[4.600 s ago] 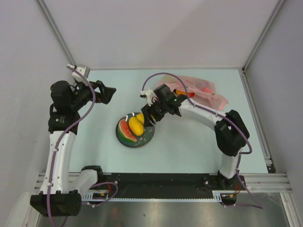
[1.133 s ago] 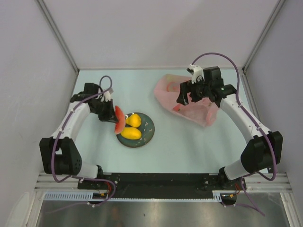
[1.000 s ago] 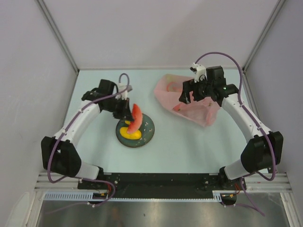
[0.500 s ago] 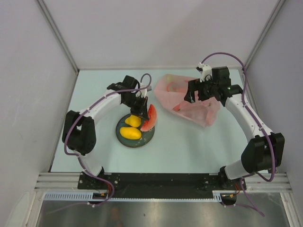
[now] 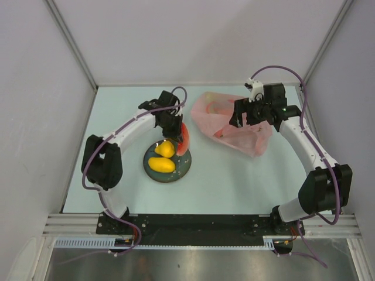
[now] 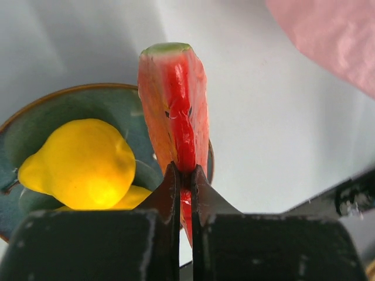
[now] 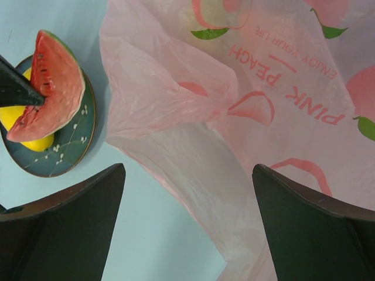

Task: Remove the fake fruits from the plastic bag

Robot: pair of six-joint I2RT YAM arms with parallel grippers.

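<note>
My left gripper (image 5: 177, 127) is shut on the red-green watermelon slice (image 5: 185, 140), holding it on edge over the right rim of the dark blue plate (image 5: 180, 170). The left wrist view shows the fingertips (image 6: 182, 175) pinching the slice (image 6: 173, 105) by its thin red edge. Two yellow mango shapes (image 5: 166, 148) (image 5: 160, 164) lie on the plate. The pink plastic bag (image 5: 234, 126) lies crumpled at the right. My right gripper (image 5: 247, 115) hovers over it, open and empty (image 7: 187, 181). What the bag (image 7: 263, 111) still holds is hidden.
The plate (image 7: 67, 155) sits just left of the bag's edge. Grey walls enclose the pale table on the left, back and right. The right arm arcs along the table's right side.
My left gripper has swung the watermelon slice from left of the plate across to its right rim. The right gripper has moved right from the plate to over the bag, still open.
</note>
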